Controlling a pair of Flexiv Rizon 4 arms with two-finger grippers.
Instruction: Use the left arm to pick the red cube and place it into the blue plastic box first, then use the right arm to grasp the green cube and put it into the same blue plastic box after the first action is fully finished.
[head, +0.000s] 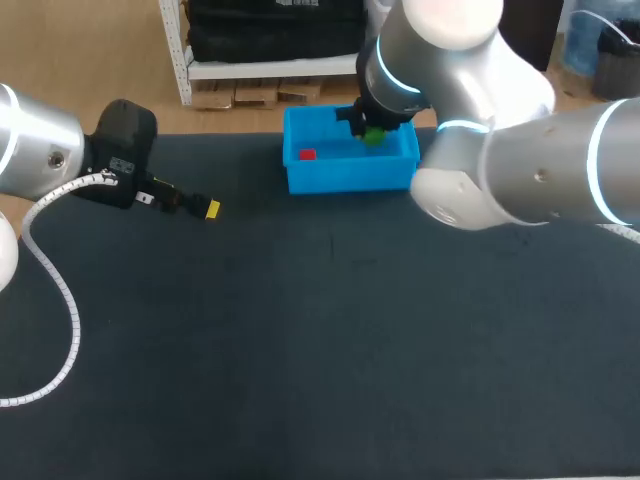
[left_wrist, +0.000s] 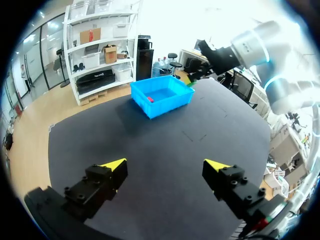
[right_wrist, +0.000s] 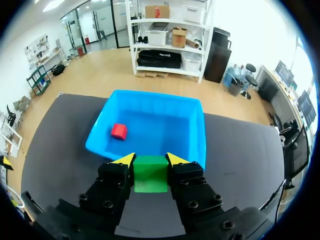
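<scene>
Right wrist view: right pincer grips green cube at near rim of blue box.

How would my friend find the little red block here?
Find the blue plastic box at the far edge of the table. The red cube lies loose on its floor. The green cube, its only neighbour, is held in the right gripper.

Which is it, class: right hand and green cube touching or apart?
Touching: right wrist view shows the right hand clamping the green cube from both sides.
</scene>
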